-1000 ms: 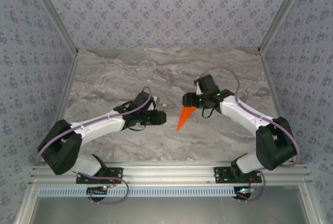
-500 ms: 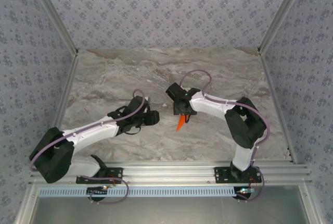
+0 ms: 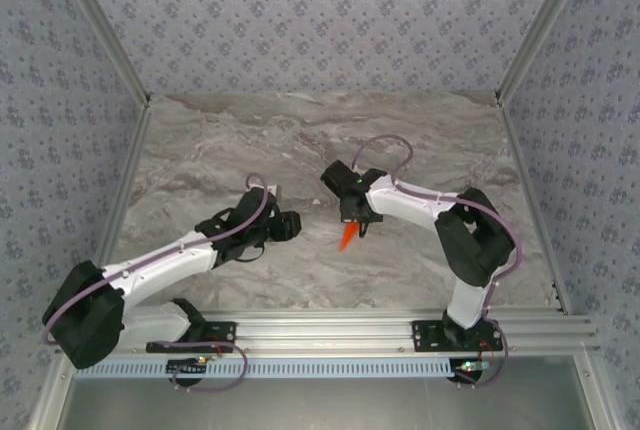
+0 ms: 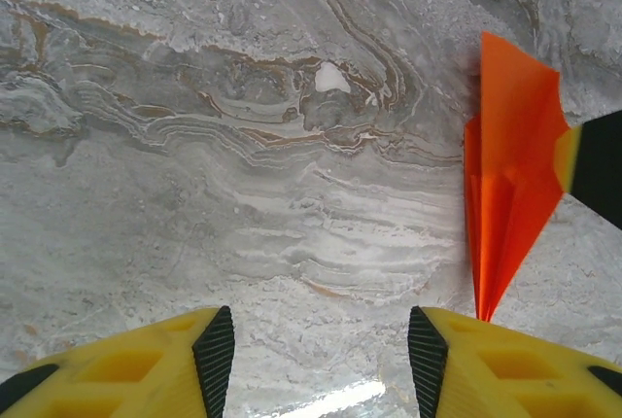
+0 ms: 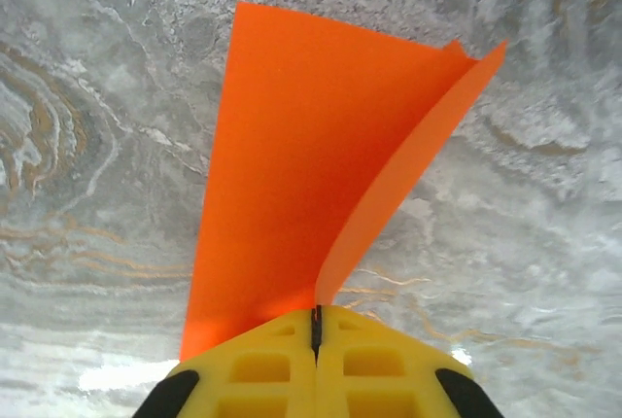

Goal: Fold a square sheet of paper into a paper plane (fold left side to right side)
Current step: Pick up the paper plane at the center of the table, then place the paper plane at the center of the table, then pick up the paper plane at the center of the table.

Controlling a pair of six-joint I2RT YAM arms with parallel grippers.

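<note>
Narrow, pointed orange-red paper plane (image 3: 346, 240) is located near the centre of the grey marbled stone worktop (image 3: 220, 140), tip toward the near edge. Right gripper (image 5: 316, 326) is clamped tight on its wide far end, one flap raised. Left gripper (image 4: 321, 350), partly parted and empty, stands just left of it, with bare worktop between.
</note>
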